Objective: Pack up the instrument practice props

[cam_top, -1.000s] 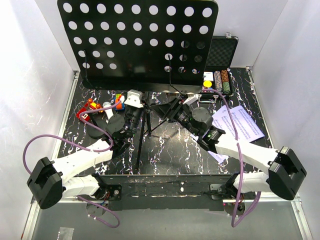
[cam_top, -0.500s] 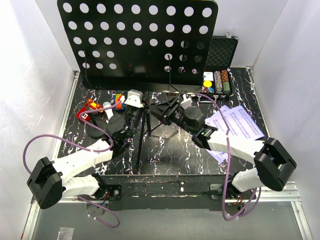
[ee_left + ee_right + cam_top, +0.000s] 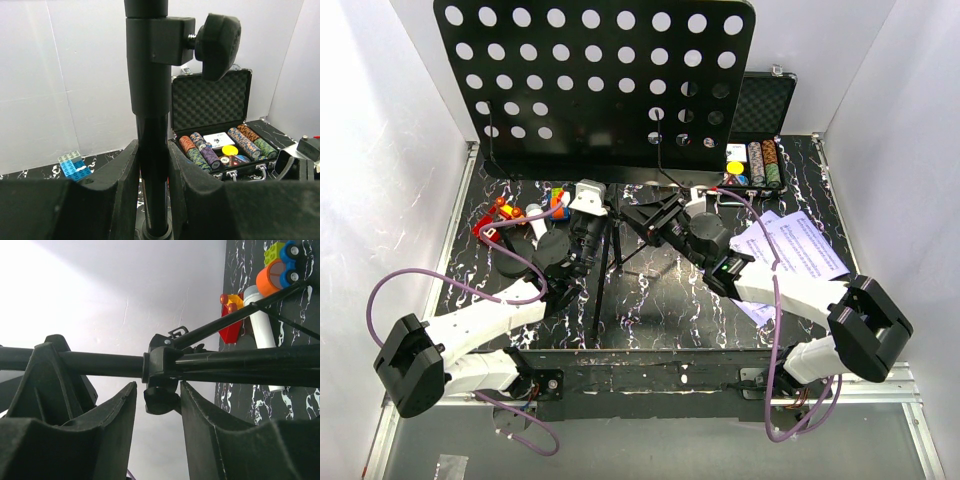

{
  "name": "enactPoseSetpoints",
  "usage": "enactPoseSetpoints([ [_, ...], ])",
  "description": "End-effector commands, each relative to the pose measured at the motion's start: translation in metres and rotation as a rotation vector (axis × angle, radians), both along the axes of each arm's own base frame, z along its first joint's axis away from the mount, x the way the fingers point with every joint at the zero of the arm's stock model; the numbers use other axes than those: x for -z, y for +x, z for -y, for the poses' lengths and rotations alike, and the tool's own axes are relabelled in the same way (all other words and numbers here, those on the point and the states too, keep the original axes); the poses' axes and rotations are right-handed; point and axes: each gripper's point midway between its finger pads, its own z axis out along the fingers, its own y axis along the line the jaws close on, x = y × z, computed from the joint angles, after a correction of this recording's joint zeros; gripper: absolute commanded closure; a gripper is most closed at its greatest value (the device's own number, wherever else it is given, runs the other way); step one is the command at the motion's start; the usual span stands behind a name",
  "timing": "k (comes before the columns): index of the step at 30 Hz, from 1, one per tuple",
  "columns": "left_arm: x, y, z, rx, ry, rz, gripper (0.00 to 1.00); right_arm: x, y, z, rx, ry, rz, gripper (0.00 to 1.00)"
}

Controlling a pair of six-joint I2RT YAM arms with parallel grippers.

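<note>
The black music stand stands at the back, its hole-punched desk (image 3: 600,80) upright above its tripod legs (image 3: 620,250). My left gripper (image 3: 603,222) is shut on the stand's pole (image 3: 150,125), just below the clamp collar and its knob (image 3: 217,45); in the left wrist view its fingers (image 3: 152,150) press both sides of the pole. My right gripper (image 3: 645,215) is open; in the right wrist view its jaws (image 3: 157,390) straddle the knob (image 3: 161,401) under the leg collar without touching it. White sheet-music pages (image 3: 800,250) lie at the right. The microphone's white stem (image 3: 262,330) shows behind the legs.
An open black case of poker chips (image 3: 760,120) stands at the back right, also in the left wrist view (image 3: 215,110). Colourful toy blocks (image 3: 525,208) lie at the left, near a round black base (image 3: 517,263). White walls close three sides.
My right arm has turned its gripper at the stand's leg collar, its jaws now round the knob. The left gripper has kept its hold on the pole.
</note>
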Motion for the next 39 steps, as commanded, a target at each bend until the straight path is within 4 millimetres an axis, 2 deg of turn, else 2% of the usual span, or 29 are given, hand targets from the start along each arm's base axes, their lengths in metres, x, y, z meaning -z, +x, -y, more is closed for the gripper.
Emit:
enactPoseSetpoints([
  [1, 0.027, 0.009, -0.022, -0.14, 0.099, -0.084, 1.0, -0.021, 0.0, -0.005, 0.022, 0.055, 0.027, 0.52],
  [5, 0.03, 0.008, -0.027, -0.179, 0.109, -0.097, 1.0, -0.015, 0.0, -0.009, 0.025, 0.044, 0.016, 0.52],
  [9, 0.03, 0.007, -0.032, -0.201, 0.119, -0.103, 1.0, -0.014, 0.004, -0.006, 0.051, 0.043, 0.026, 0.64],
  [11, 0.029, 0.006, -0.033, -0.203, 0.122, -0.1, 1.0, -0.013, 0.005, -0.006, 0.057, 0.044, 0.029, 0.67],
  [15, 0.029, 0.005, -0.03, -0.195, 0.129, -0.097, 1.0, -0.014, 0.007, -0.006, 0.065, 0.04, 0.044, 0.64],
  [21, 0.03, 0.004, -0.029, -0.193, 0.136, -0.096, 1.0, -0.014, 0.007, -0.004, 0.075, 0.022, 0.059, 0.5],
  [23, 0.031, 0.004, -0.027, -0.19, 0.139, -0.097, 1.0, -0.014, 0.007, -0.004, 0.075, 0.018, 0.063, 0.51],
  [28, 0.032, 0.005, -0.024, -0.187, 0.14, -0.098, 1.0, -0.015, 0.004, -0.008, 0.049, 0.024, 0.069, 0.64],
  [31, 0.032, 0.004, -0.023, -0.183, 0.143, -0.097, 1.0, -0.019, 0.0, -0.011, 0.022, 0.036, 0.071, 0.67],
  [39, 0.034, 0.005, -0.02, -0.178, 0.151, -0.097, 1.0, -0.019, -0.011, -0.014, -0.01, 0.038, 0.054, 0.59],
])
